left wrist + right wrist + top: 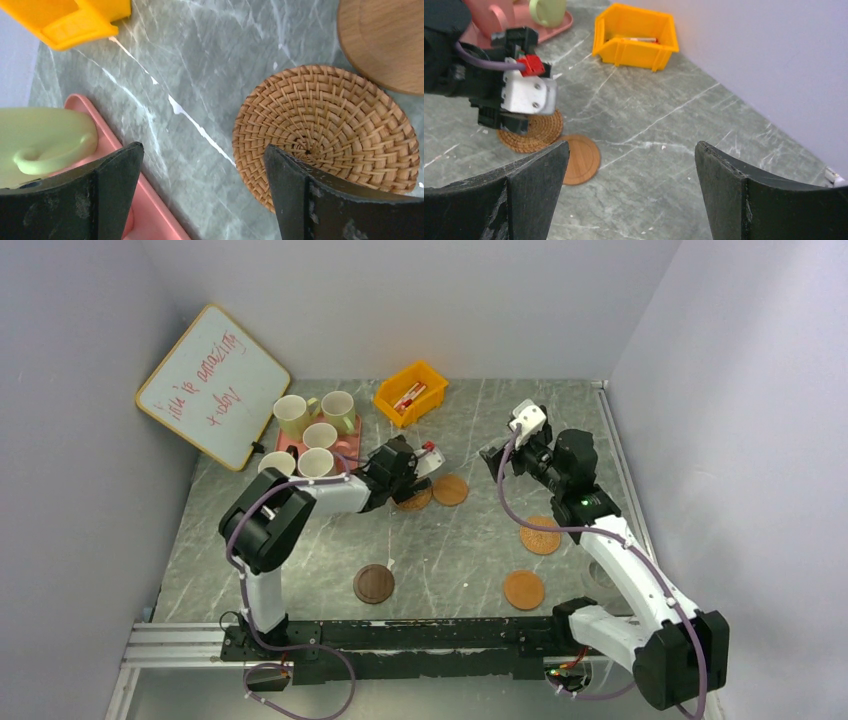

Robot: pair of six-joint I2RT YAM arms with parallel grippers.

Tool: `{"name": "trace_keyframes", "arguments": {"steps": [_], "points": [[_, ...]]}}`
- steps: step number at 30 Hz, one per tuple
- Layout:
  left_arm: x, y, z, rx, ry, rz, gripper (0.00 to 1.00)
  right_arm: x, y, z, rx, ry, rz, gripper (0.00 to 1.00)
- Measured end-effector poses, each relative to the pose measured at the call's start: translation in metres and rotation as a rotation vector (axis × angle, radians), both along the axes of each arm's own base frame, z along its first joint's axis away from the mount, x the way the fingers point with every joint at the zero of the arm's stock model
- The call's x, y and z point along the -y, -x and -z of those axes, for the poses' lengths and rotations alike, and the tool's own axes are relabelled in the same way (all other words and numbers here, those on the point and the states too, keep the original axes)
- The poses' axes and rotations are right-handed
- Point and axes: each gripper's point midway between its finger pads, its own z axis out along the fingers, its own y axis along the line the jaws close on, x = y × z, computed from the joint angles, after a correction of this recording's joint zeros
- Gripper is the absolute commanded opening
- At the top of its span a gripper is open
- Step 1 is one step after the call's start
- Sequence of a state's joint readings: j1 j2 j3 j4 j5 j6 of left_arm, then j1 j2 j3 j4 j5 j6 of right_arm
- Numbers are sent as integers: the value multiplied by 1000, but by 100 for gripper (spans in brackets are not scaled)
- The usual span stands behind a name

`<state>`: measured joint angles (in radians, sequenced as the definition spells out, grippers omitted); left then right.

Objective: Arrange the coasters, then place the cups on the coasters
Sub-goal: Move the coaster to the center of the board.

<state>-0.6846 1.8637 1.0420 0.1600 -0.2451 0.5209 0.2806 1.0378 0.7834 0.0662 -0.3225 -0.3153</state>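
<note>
My left gripper (398, 490) (202, 150) hangs open and low over the table, between the pink tray's edge and a woven tan coaster (325, 130) (416, 502); its right finger overlaps that coaster's rim. A plain orange-brown coaster (450, 489) (385, 40) lies just beyond the woven one. Other coasters: dark brown (374, 583), orange-brown (523, 589) and orange-brown (540, 535). Pale green cups (293, 415) (40, 140) and pink cups (320, 436) stand on the tray. My right gripper (497, 455) (632, 147) is open and empty, raised above bare table right of the two coasters (581, 160).
The pink tray (285, 448) (155, 210) sits back left. A yellow bin (410, 392) (636, 35) with small items stands behind the coasters. A whiteboard (212, 385) leans on the left wall. Walls close in the left, back and right.
</note>
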Motion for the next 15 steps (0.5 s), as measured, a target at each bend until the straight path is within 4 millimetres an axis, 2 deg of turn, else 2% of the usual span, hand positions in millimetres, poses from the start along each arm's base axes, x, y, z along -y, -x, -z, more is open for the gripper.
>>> {"name": "trace_keyframes", "arguments": {"steps": [6,15], "points": [[29,-8,2,13,1,31,96,5,4,-19,73,-22,27,100],[96,-38,0,-22,32,59,96,27,-4,-14,87,-11,137,100]]}}
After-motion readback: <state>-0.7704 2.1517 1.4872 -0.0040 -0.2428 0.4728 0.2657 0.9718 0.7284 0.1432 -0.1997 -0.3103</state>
